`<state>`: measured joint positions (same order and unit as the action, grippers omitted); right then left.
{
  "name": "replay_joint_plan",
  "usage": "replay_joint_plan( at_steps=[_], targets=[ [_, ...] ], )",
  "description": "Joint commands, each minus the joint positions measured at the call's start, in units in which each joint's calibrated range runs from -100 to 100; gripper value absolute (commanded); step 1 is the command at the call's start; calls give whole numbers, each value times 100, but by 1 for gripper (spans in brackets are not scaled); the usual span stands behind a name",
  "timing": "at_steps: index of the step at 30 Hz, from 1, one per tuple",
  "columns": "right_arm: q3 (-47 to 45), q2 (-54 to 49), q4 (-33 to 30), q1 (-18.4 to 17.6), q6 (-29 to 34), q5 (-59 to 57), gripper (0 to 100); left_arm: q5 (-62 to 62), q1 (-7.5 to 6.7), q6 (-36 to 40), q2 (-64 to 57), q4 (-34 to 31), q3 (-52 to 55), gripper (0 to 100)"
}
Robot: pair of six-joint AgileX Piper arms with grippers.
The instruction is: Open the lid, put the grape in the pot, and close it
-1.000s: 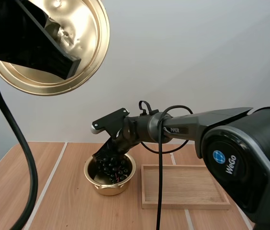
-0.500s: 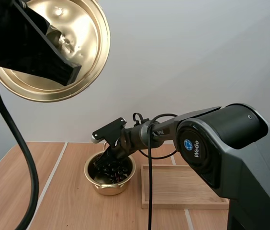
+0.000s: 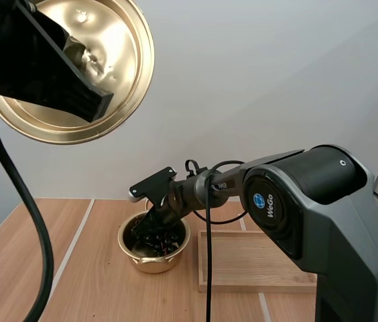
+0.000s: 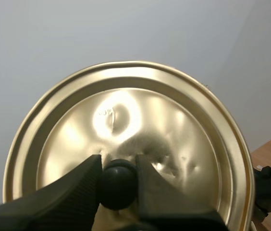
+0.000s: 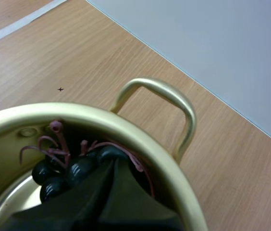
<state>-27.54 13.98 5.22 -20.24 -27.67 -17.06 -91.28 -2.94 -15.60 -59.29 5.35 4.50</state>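
since a second ago the right arm has reached further forward and its right gripper (image 3: 150, 228) has sunk from above the rim down into the pot (image 3: 152, 263); over the last half second it has hardly shifted. the lid (image 3: 125, 60) has stayed raised.

high view: the small round brass-coloured pot stands on the pale wooden table (image 3: 88, 282), just beside the shallow rectangular wooden tray (image 3: 263, 258). the bunch of grapes (image 3: 161, 239), dark and glossy, lies inside the pot under the black fingers. up near the camera the left gripper (image 3: 85, 57) holds the shiny, dished gold lid with its underside showing.

left wrist view: the left gripper (image 4: 118, 166) is clamped on the round black knob (image 4: 117, 185), one ribbed finger (image 4: 78, 187) on each side of it. the lid (image 4: 126, 110) is a dented metal disc with a stepped rim and soft reflections.

right wrist view: the right gripper (image 5: 111, 166) is closed to a dark wedge with a thin seam, its tips nipped on the bunch of grapes (image 5: 73, 168), whose round black berries and thin pinkish stems sit within the pot's (image 5: 140, 139) polished wall. a looped metal handle (image 5: 174, 101) stands off the rim above the wood-grain table (image 5: 78, 62).
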Motion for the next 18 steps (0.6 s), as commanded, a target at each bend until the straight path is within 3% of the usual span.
replay_joint_plan(
  at_steps=[1, 12, 18],
  targets=[
    [-152, 358, -82, -24, -28, -814, 0, -11, -14, 48, -23, -8, -52, 0],
    [-152, -833, 230, -24, 11, -1329, 0, 43, -14, 48, -23, -8, -52, 0],
    [-152, -1541, 302, -24, 11, -2321, 0, 96, -14, 48, -23, -144, -52, 0]
  ],
)
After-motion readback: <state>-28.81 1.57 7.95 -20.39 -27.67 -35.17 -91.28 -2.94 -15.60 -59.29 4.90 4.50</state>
